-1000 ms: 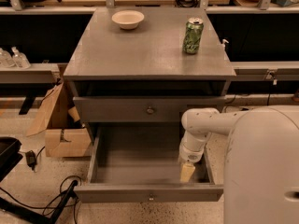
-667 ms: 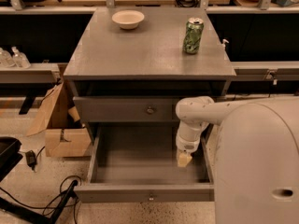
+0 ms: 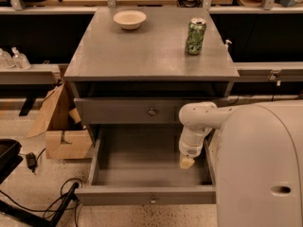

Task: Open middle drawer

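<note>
I see the gripper (image 3: 187, 162) hanging inside the pulled-out middle drawer (image 3: 147, 196), right side; open or closed, I can't tell.

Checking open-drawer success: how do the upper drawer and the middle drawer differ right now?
The upper drawer is shut; the middle drawer is pulled out. The gripper hangs over the middle drawer's right side, not at the upper drawer. Both are grey with a small central knob.

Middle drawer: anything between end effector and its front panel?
Nothing: camera view shows bare drawer floor between the end effector, hanging at the right side, and the middle drawer front.
</note>
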You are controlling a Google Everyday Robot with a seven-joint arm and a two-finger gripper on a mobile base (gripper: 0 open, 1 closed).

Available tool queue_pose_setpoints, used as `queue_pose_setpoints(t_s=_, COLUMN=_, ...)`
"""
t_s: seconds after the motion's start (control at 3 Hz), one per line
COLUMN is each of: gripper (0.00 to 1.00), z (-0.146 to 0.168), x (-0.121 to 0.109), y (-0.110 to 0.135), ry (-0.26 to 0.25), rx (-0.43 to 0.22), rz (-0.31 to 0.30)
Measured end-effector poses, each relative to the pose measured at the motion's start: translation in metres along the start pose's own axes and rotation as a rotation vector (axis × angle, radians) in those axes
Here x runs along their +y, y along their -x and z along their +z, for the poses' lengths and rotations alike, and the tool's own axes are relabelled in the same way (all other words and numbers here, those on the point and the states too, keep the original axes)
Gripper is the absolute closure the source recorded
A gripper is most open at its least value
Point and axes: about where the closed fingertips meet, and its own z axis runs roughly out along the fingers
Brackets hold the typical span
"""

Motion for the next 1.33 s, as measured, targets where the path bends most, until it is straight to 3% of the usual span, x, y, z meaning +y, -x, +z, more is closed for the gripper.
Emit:
queue_pose_setpoints(t_s=0.33, gripper=1.0, z=0.041, x=-0.004, y=-0.012, ry=-0.051, rx=-0.014, rz=-0.011)
queue_pose_setpoints(t_s=0.67, gripper=1.0, z=0.073, x=-0.022, y=-0.019, ry=-0.136, rx=-0.044, rz=-0.021)
queue_pose_setpoints(t_s=1.0, gripper=1.0, z=0.075, x=-0.029, y=-0.017, ry=-0.161, rx=-0.056, rz=-0.023)
queue_pose_setpoints(t_s=1.33, gripper=1.0, z=0.081, x=-0.019, y=-0.017, ry=-0.132, rx=-0.069, rz=-0.006)
